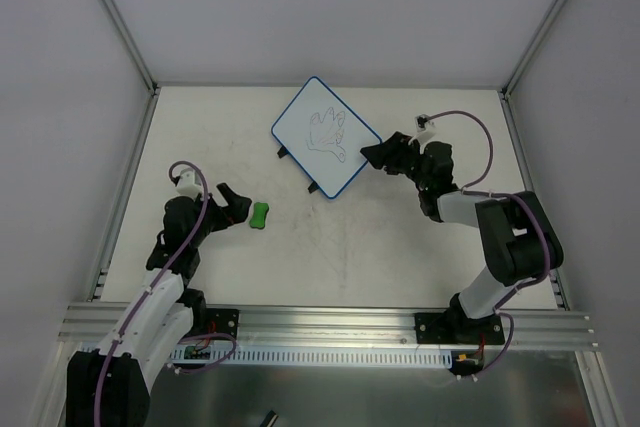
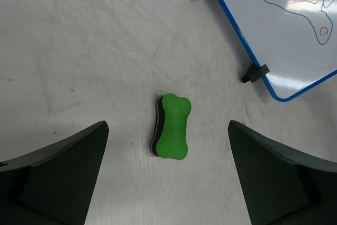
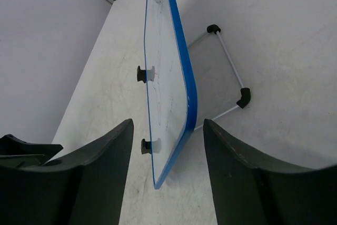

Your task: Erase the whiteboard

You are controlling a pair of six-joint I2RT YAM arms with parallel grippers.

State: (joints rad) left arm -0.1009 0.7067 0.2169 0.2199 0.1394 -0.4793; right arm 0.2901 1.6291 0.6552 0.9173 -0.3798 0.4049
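The whiteboard (image 1: 326, 135), white with a blue rim and a line doodle, stands tilted at the back middle of the table. In the right wrist view the whiteboard (image 3: 164, 72) shows edge-on, its near corner between the open jaws of my right gripper (image 3: 168, 146), not touched. In the top view my right gripper (image 1: 372, 154) sits at the board's right edge. The green eraser (image 1: 260, 215) lies flat on the table. My left gripper (image 1: 238, 205) is open just left of it. In the left wrist view the eraser (image 2: 171, 126) lies ahead of my open left gripper (image 2: 168, 146). The board's corner (image 2: 295, 30) shows at the upper right there.
Metal frame rails (image 1: 125, 182) and white walls bound the table on three sides. The board's wire stand (image 3: 231, 72) with black ends rests on the table behind the board. A slotted rail (image 1: 320, 322) runs along the near edge.
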